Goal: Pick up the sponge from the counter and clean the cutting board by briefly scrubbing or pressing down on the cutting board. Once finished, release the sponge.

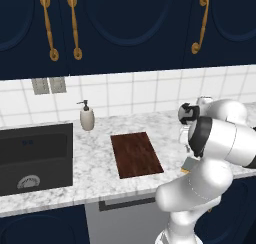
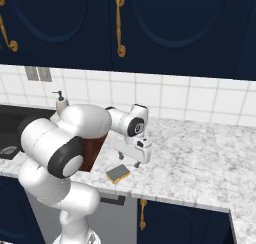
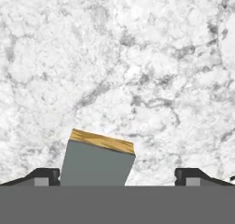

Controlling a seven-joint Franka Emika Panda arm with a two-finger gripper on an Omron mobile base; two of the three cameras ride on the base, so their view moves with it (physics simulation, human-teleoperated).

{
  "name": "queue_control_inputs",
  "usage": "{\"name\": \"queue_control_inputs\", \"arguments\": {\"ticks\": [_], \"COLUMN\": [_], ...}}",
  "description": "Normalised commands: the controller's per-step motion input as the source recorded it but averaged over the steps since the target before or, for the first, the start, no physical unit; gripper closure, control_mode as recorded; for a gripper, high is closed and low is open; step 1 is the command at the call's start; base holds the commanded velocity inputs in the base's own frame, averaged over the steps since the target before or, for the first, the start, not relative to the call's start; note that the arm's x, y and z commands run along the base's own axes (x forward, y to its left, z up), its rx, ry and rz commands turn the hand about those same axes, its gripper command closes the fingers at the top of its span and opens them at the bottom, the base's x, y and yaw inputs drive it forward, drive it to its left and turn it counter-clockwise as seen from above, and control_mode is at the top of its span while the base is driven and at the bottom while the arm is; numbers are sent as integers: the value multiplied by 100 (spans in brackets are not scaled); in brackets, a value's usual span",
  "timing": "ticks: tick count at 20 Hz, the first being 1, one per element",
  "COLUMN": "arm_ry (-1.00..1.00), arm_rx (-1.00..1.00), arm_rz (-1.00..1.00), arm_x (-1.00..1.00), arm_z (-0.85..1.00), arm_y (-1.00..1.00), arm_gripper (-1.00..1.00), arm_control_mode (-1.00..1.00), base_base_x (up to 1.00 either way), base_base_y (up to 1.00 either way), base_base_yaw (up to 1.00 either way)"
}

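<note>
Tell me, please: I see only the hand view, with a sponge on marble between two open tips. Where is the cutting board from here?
Observer: The cutting board lies on the counter to the left of the sponge, apart from it.
Operator: Do the fingers touch the sponge?
Observer: It seems not. In the right base view the fingers appear to hang a little above it.
Operator: Is anything else near the board?
Observer: A soap dispenser stands behind it by the wall, and a black sink is further left.
</note>
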Motion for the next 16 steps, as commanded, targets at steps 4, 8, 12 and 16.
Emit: {"name": "queue_control_inputs", "arguments": {"ticks": [4,8,12,16], "arm_ry": [0,-5,-4,0], "arm_rx": [0,0,0,0], "arm_rz": [0,0,0,-1], "arm_x": [-21,-27,-8,0], "arm_z": [-22,-10,0,0], "arm_y": [0,4,21,18], "arm_gripper": [-100,-100,-100,-100], "arm_control_mode": [-100,-100,-100,-100], "base_base_x": [0,0,0,0], "base_base_y": [0,0,0,0], "base_base_yaw": [0,0,0,0]}}
